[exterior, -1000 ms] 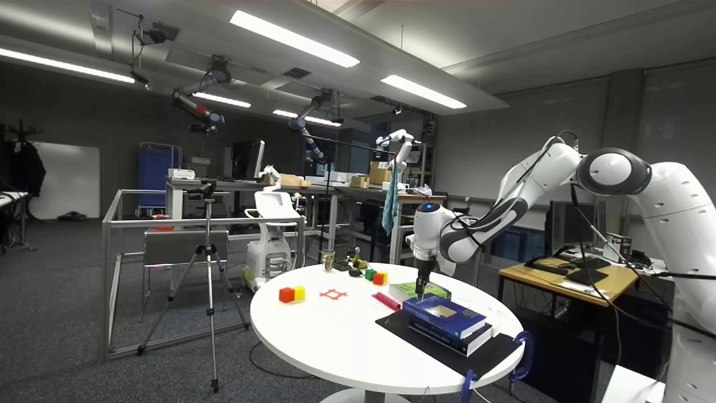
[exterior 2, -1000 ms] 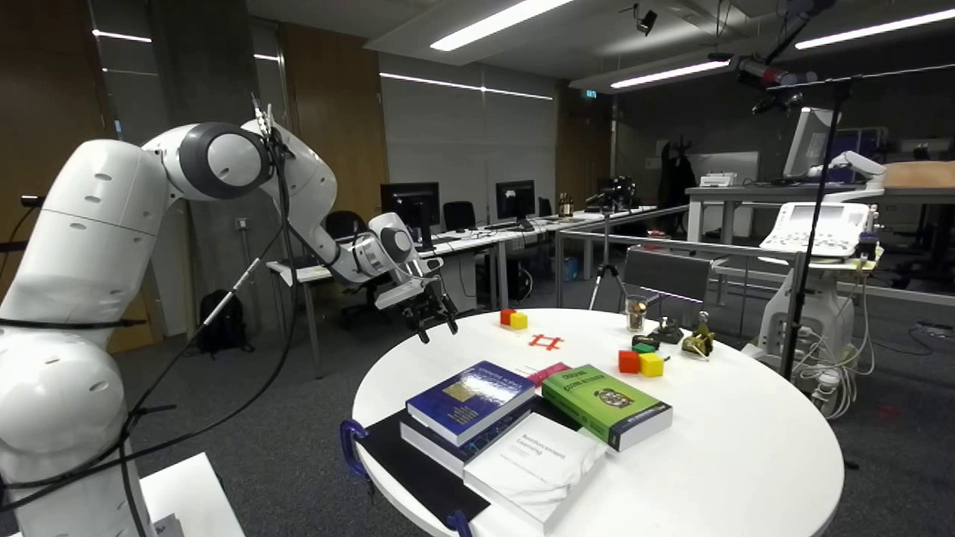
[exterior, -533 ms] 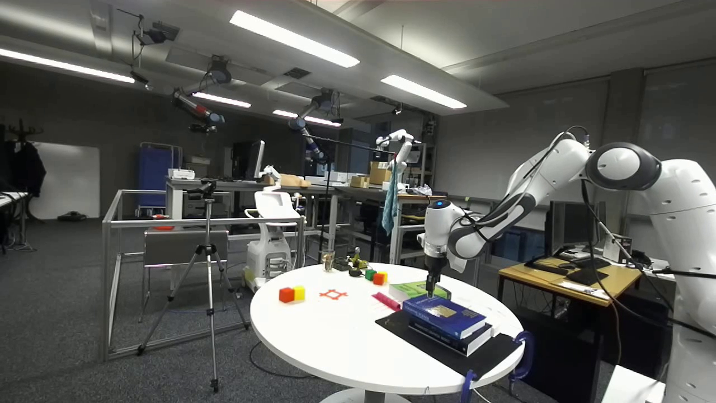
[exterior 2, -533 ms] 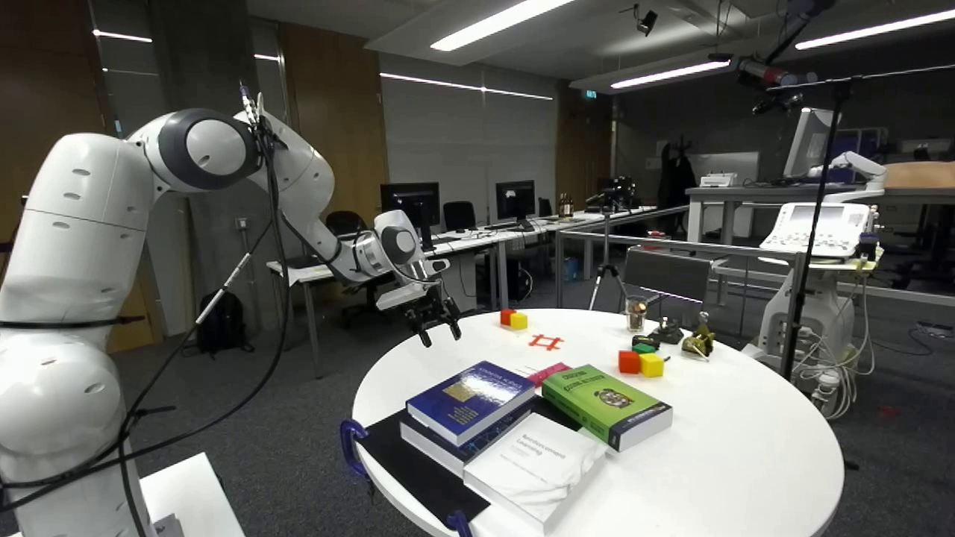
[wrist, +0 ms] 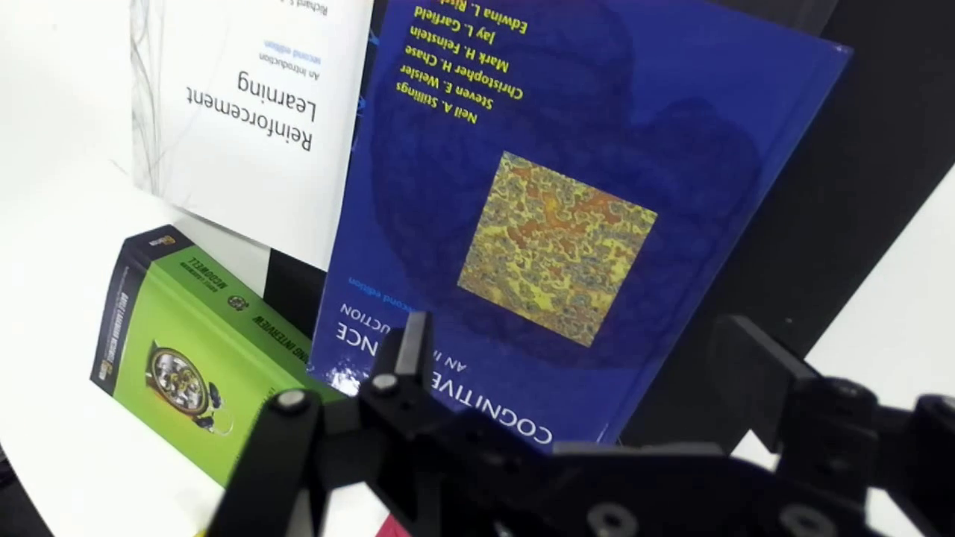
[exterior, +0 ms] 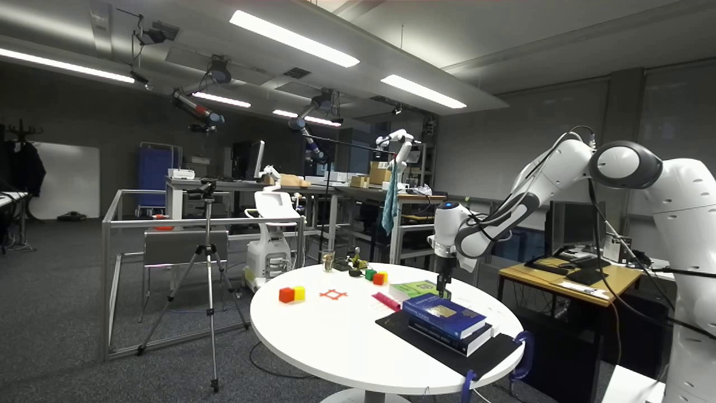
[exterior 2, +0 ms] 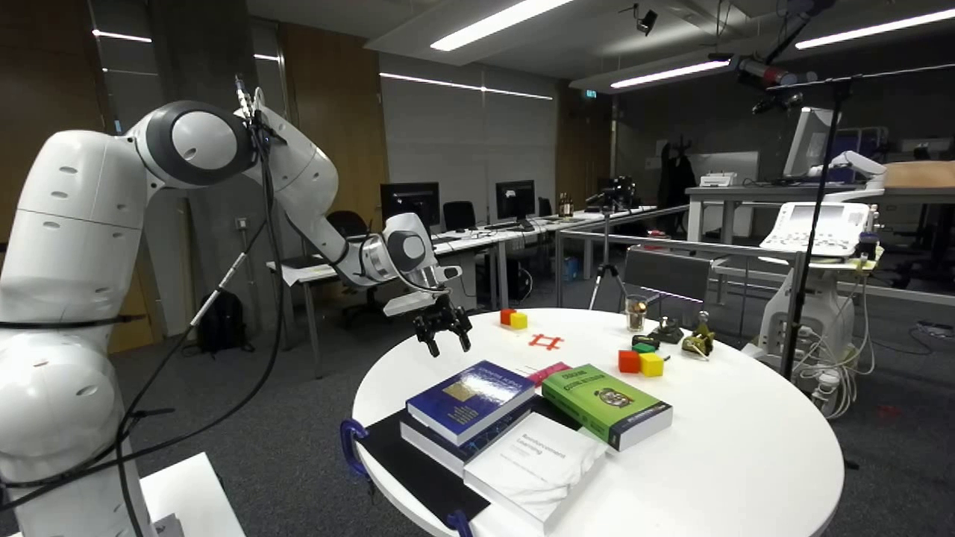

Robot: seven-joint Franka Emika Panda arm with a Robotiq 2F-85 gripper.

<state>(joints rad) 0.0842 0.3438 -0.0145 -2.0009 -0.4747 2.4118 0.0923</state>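
The claw is released, its jaws spread wide apart, and it hangs above the white bench near the blue book. That book lies flat on a darker book, and the pair is stacked on a black mat, with the white book just beside the stack and the green book close to both

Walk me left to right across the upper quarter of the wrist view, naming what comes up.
White tabletop, white book, blue book with the patterned square on its cover, black mat.
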